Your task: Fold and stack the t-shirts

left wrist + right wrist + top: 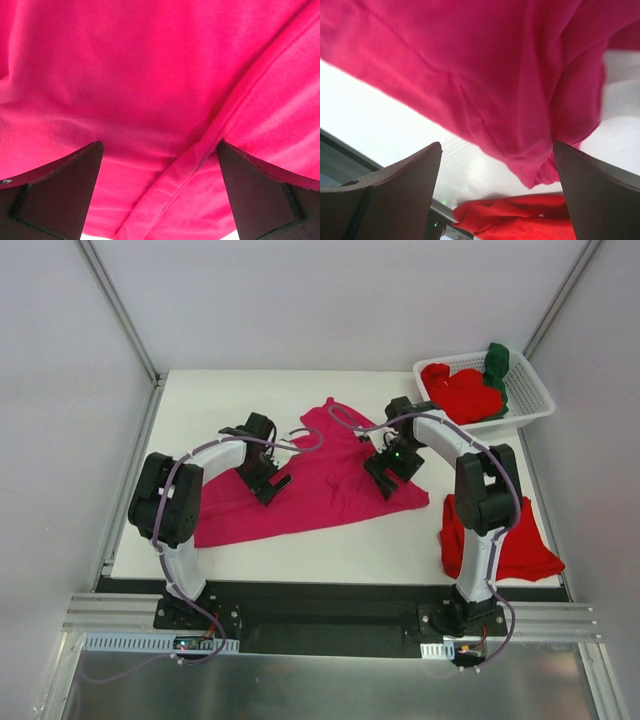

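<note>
A magenta-pink t-shirt (320,475) lies spread out on the white table (200,410). My left gripper (270,488) hovers open over the shirt's left half. In the left wrist view the pink cloth (150,75) fills the frame, and a hemmed fold (200,150) runs diagonally between the open left gripper (160,150). My right gripper (384,482) is open above the shirt's right edge. Between the open right gripper (497,150) I see the pink shirt's corner (520,100) and bare table. A bright red t-shirt (515,545) lies by the right arm's base, also seen as red cloth (520,220).
At the back right stands a white slotted basket (535,390) holding a red shirt (462,392) and a dark green one (497,362). Metal frame posts rise at the table's back corners. A black rail (330,590) runs along the near edge.
</note>
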### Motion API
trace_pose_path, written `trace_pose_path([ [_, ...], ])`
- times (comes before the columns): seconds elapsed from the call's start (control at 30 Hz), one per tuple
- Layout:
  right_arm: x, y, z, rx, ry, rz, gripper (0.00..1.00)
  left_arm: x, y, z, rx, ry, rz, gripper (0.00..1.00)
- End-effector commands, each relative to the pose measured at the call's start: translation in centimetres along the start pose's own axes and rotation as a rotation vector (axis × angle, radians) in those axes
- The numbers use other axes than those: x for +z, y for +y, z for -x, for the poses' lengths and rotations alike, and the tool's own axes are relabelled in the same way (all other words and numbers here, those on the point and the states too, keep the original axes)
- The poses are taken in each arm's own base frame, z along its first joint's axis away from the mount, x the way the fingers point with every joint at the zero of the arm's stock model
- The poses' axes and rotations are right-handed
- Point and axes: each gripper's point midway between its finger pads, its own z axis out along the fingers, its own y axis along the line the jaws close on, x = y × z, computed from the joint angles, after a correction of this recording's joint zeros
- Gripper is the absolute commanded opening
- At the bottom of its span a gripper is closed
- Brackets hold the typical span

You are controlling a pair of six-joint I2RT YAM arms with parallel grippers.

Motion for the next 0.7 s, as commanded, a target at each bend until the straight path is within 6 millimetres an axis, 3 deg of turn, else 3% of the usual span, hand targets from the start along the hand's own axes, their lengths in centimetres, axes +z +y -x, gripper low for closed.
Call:
trace_pose_path([
  [0.0,-2.4,1.9,-0.3,-0.085,-0.06,0.025,0.96,-0.1,0.6,-2.6,-0.015,0.042,0.014,0.99],
  [0.17,-1.6,1.8,-0.6,-0.087,-0.039,0.035,0.96,-0.2,1.2,-3.0,-0.03,0.044,0.018,0.99],
  [0.43,-0.2,0.9,-0.1,-0.131,-0.067,-0.038,0.96,-1.1,1.5,-1.3,-0.076,-0.01,0.019,0.99],
  [0.53,0.5,-0.8,1.9,-0.159,-0.149,-0.155,0.96,-2.3,1.6,-0.1,-0.092,-0.047,0.021,0.99],
  [0.67,1.5,-4.3,2.4,-0.193,-0.104,-0.375,0.96,-3.4,1.9,0.8,-0.097,-0.075,0.027,0.99],
])
